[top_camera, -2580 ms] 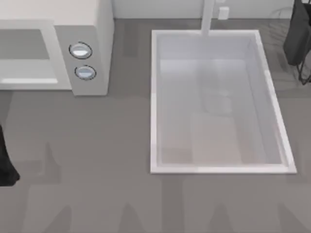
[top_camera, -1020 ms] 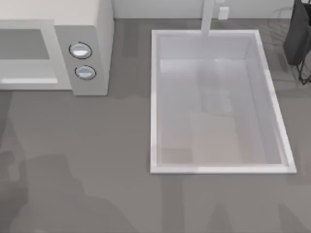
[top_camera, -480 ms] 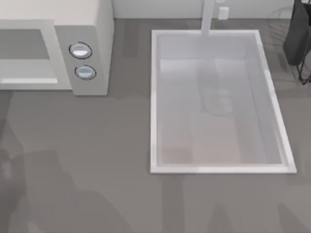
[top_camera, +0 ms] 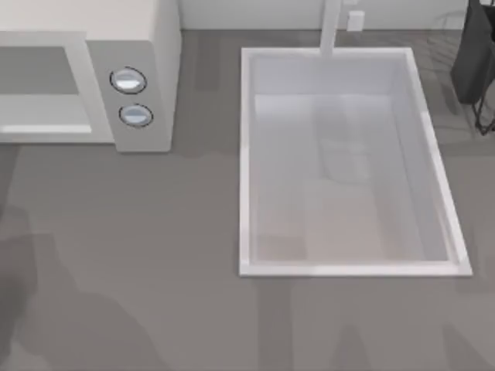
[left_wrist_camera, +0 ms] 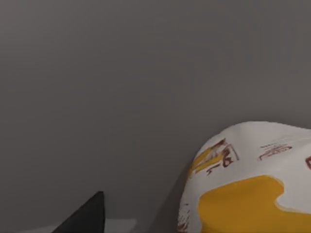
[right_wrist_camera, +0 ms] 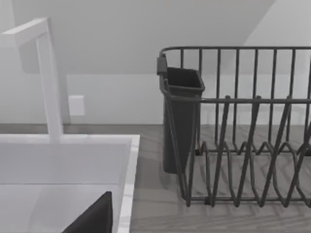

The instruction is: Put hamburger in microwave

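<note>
1. Moved since 2.6 s ago: the dark arm piece at the top view's left edge is gone. Only soft shadows now lie on the table [top_camera: 155, 232] at lower left, and they have shifted since half a second ago.
2. Unchanged: microwave [top_camera: 147, 46], sink [top_camera: 244, 193] and rack [top_camera: 473, 62] sit where they were.
3. Left gripper [left_wrist_camera: 85, 218]: one dark tip shows in the left wrist view, low over the grey table. Cannot tell how far open it is, and nothing shows in its hold.
4. Hamburger [left_wrist_camera: 252, 184]: rests on the table in the left wrist view. It is near the left gripper's tip but apart from it, with bare table between. White wrap, yellow patches, brownish marks.
5. Microwave: far left corner of the top view, grey cavity [top_camera: 35, 69] exposed. Its two knobs [top_camera: 128, 80] are on the front panel, at the end nearer the sink.
6. Right gripper [right_wrist_camera: 92, 218]: dark tip shows in the right wrist view, over the sink's rim [right_wrist_camera: 127, 184]. Cannot tell its opening either, and nothing shows in its hold.
7. Right wrist view also has the faucet [right_wrist_camera: 48, 77] behind the sink. The wire rack [right_wrist_camera: 243, 126] with a dark cup [right_wrist_camera: 180, 116] stands just beside the sink.
</note>
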`<move>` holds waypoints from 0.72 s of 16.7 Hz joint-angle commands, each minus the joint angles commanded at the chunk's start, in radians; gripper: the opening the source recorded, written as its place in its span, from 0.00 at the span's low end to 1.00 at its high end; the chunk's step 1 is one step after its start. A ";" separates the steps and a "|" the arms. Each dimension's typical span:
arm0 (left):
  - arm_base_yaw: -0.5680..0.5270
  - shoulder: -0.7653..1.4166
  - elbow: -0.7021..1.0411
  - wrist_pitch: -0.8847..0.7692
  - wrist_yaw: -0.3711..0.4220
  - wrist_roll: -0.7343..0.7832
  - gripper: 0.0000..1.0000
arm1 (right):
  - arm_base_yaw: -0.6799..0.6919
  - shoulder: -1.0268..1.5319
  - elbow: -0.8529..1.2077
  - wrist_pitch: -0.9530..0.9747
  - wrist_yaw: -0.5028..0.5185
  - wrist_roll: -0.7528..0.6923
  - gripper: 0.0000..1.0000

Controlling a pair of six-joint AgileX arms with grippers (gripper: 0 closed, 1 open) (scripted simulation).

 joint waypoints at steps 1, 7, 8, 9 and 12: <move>0.000 0.013 -0.013 0.024 0.000 0.001 1.00 | 0.000 0.000 0.000 0.000 0.000 0.000 1.00; 0.000 0.023 -0.023 0.041 0.000 0.000 0.92 | 0.000 0.000 0.000 0.000 0.000 0.000 1.00; 0.000 0.023 -0.023 0.041 0.000 0.000 0.85 | 0.000 0.000 0.000 0.000 0.000 0.000 1.00; 0.000 0.023 -0.023 0.041 0.000 0.000 0.77 | 0.000 0.000 0.000 0.000 0.000 0.000 1.00; 0.000 0.023 -0.023 0.041 0.000 0.000 0.55 | 0.000 0.000 0.000 0.000 0.000 0.000 1.00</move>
